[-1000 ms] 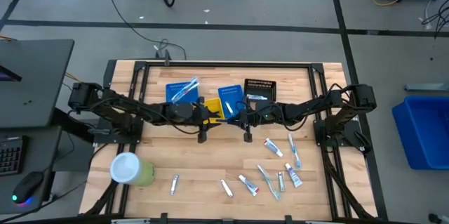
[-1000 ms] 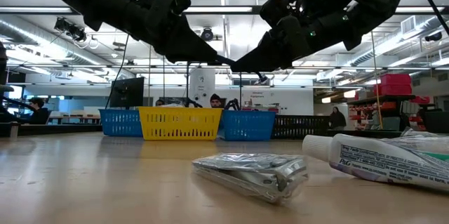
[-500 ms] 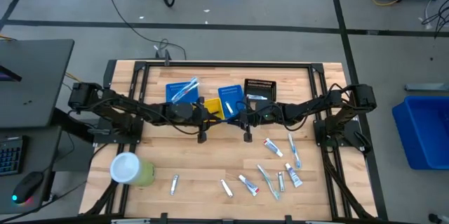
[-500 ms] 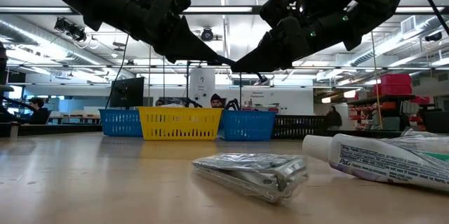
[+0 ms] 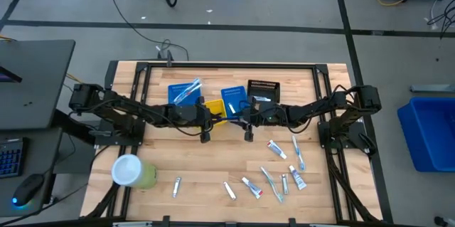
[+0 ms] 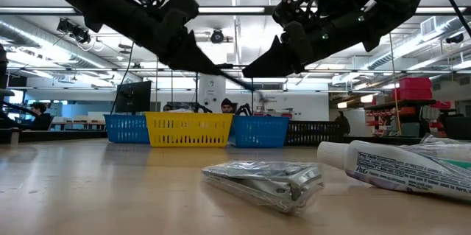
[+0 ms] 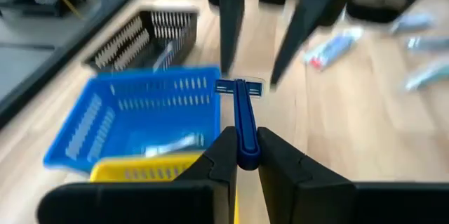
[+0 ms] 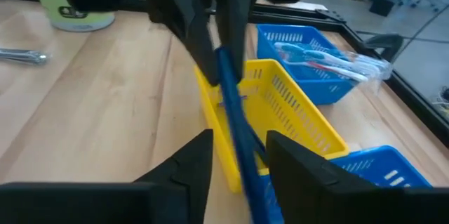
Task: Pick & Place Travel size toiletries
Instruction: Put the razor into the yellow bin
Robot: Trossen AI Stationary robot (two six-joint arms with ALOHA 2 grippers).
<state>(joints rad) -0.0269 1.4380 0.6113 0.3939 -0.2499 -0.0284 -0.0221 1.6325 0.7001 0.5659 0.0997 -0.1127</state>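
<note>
Here, both arms reach inward from the counter's (image 5: 142, 77) two sides and meet above its middle, over the row of bins.

Left arm: it extends horizontally from the left mount. The left gripper (image 7: 238, 155) has its jaws clenched on the handle of a dark blue razor (image 7: 240, 115), whose head points away from the wrist, above the edge of a blue bin (image 7: 133, 115) that sits next to the yellow bin (image 7: 144, 171).

Right arm: it extends horizontally from the right mount toward the left gripper. The right gripper (image 8: 240, 155) has its jaws released, one on each side of the same razor (the blue handle runs through the gap between them, above the yellow bin).

Task items: a second blue bin (image 8: 316, 59) holds toothbrushes (image 8: 319, 54). The remaining toiletries (image 5: 274, 166) (white tubes and slim toothbrushes) lie scattered on the counter's near right part. A green cylinder (image 5: 133, 172) with a white lid stands at the near left.
</note>
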